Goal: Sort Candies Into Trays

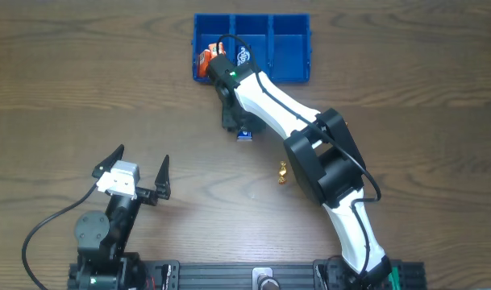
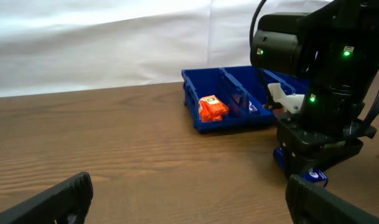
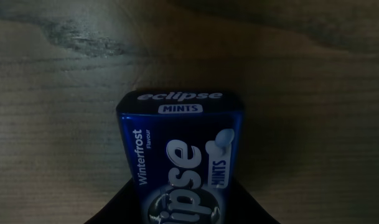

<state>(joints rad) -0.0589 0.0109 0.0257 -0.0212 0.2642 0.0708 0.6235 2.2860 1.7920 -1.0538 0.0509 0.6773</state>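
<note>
From above, the blue tray (image 1: 251,48) sits at the far side of the wooden surface (image 1: 406,97), divided into three compartments. An orange candy (image 1: 203,64) lies in the tray's end compartment on the left arm's side. The right arm (image 1: 326,153) slants across towards the tray, and the right tool (image 1: 240,127) is low over the surface just outside the tray's near wall, grasping a dark blue mint tin (image 1: 244,135). A gold candy (image 1: 282,173) lies on the surface farther from the tray than the tin. The left tool (image 1: 142,159) is well apart from the tray, released, its fingers spread wide.

From the left wrist, the orange candy is in the tray's end compartment, and the tin shows under the right tool, just beside the tray's wall and close to the surface.

From the right wrist, the tin sits lengthwise between the tool's dark fingers, over bare wood.
</note>
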